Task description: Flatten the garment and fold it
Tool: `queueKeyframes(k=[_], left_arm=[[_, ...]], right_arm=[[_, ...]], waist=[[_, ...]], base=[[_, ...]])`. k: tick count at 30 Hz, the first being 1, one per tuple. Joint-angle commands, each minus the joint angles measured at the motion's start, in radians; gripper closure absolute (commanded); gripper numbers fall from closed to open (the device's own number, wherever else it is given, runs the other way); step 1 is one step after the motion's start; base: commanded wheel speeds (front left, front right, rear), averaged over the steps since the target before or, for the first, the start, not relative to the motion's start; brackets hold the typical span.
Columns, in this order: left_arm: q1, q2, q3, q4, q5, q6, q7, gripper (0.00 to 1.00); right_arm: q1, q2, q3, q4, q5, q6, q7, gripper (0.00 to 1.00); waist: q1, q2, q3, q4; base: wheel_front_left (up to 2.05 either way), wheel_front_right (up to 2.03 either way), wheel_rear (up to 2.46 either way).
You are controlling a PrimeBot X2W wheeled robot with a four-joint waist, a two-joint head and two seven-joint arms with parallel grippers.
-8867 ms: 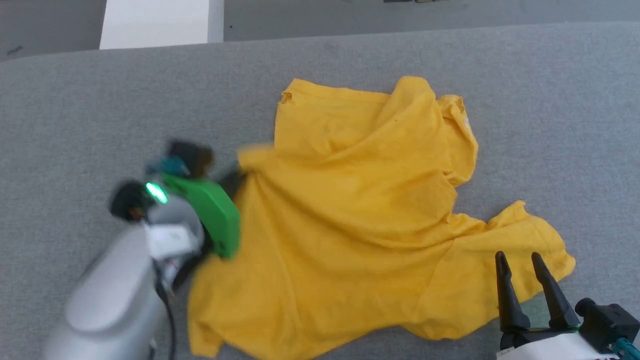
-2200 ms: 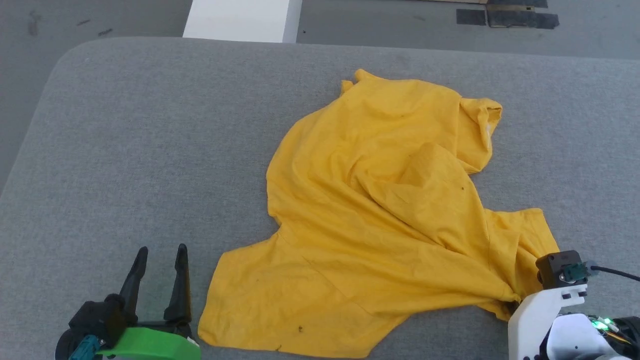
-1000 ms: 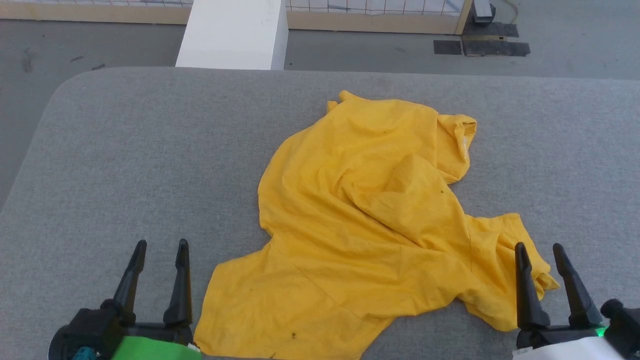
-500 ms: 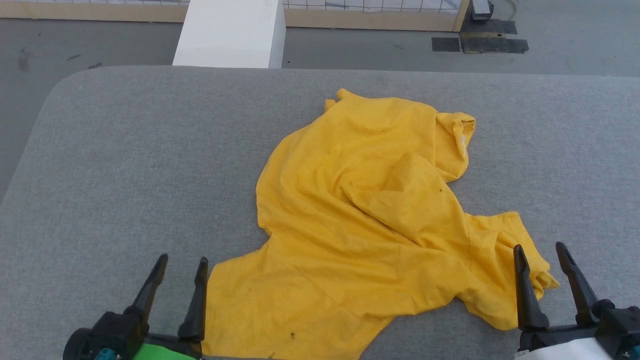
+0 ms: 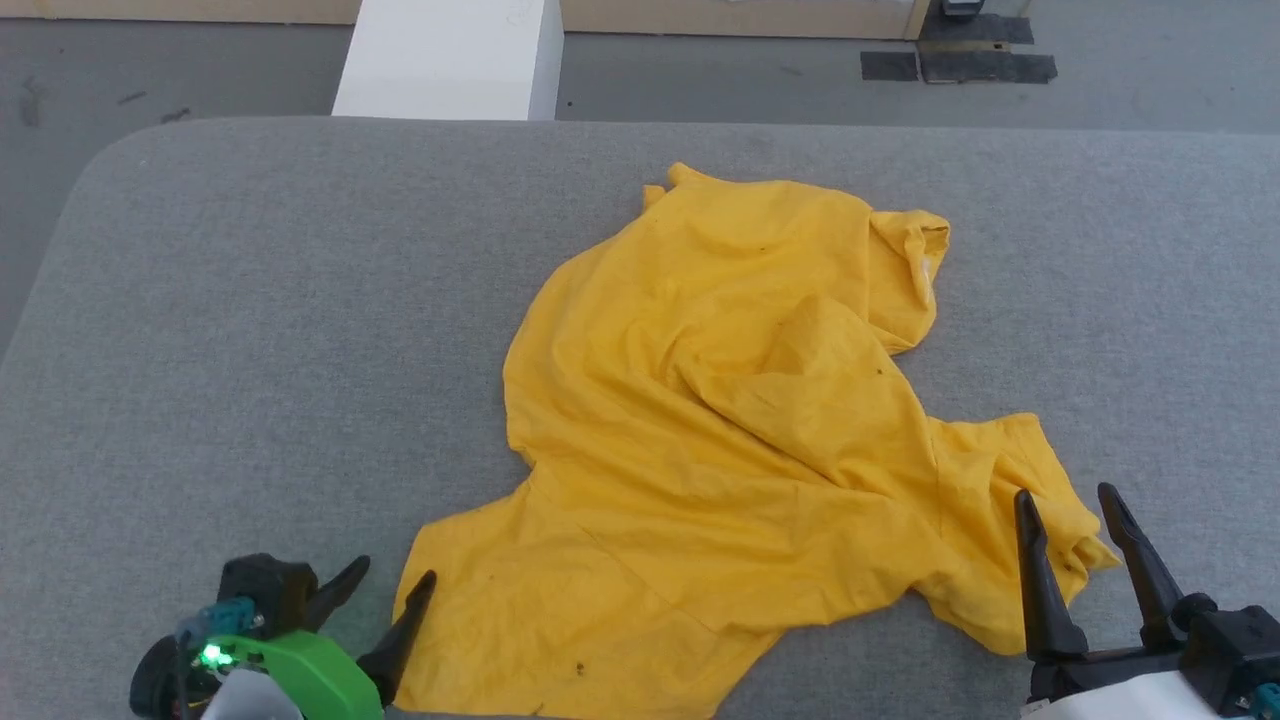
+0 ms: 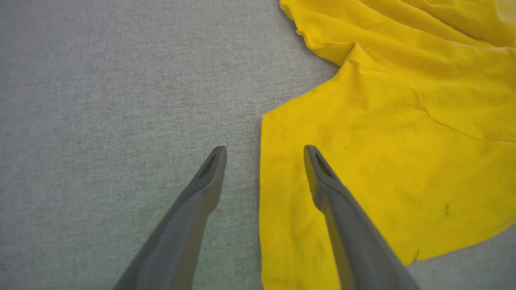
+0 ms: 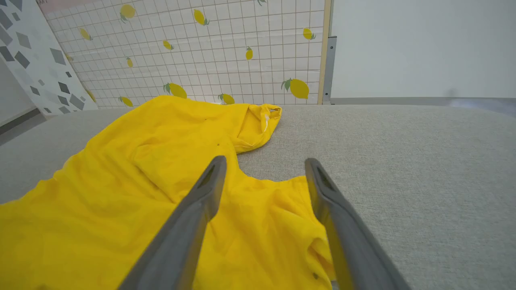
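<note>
The crumpled yellow T-shirt (image 5: 720,420) is spread, plain side up, from close to the far edge of the grey bench (image 5: 250,300) towards its near side. The left gripper (image 5: 397,568) is held wide open and empty, with the shirt's near-left hem between its fingers. The right gripper (image 5: 1062,492) is likewise spread, empty, over the near-right sleeve.

Bright, even light, seemingly from overhead; the garment (image 5: 700,400) casts only faint shadows on the tabletop (image 5: 250,300). Head view sharp; wrist views bend at their edges, wide-angle.
</note>
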Motion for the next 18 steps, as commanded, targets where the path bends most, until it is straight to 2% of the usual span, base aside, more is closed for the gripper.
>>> queueKeyframes(k=[1, 6, 7, 13, 18], left_arm=[[-0.02, 0.017, 0.001, 0.007, -0.02, -0.004, 0.025, 0.0], [-0.022, 0.046, -0.004, 0.028, -0.062, 0.001, 0.144, 0.0], [-0.016, 0.038, -0.017, 0.012, -0.11, 0.0, 0.195, 0.0], [-0.003, 0.031, -0.038, -0.037, -0.241, -0.002, 0.275, 0.0], [-0.01, 0.075, -0.07, -0.043, -0.264, -0.003, 0.35, 0.0]], right_arm=[[-0.008, 0.0, 0.001, -0.005, 0.0, -0.001, 0.002, 0.0], [-0.01, 0.0, 0.005, -0.001, 0.008, -0.001, 0.001, 0.0], [-0.009, 0.0, 0.007, 0.004, 0.012, -0.001, -0.001, 0.0], [-0.012, 0.0, 0.011, 0.013, 0.018, -0.001, -0.005, 0.0], [-0.017, 0.0, 0.014, 0.02, 0.019, -0.001, -0.008, 0.0]], waist=[[0.0, -0.0001, 0.009, -0.007], [0.0, -0.0001, 0.023, -0.02], [0.0, -0.0001, 0.028, -0.025], [0.0, -0.0001, 0.037, -0.03], [0.0, -0.0001, 0.046, -0.029]], base=[[0.0, 0.0, 0.0], [0.0, 0.0, 0.0], [0.0, 0.0, 0.0], [0.0, 0.0, 0.0], [0.0, 0.0, 0.0]])
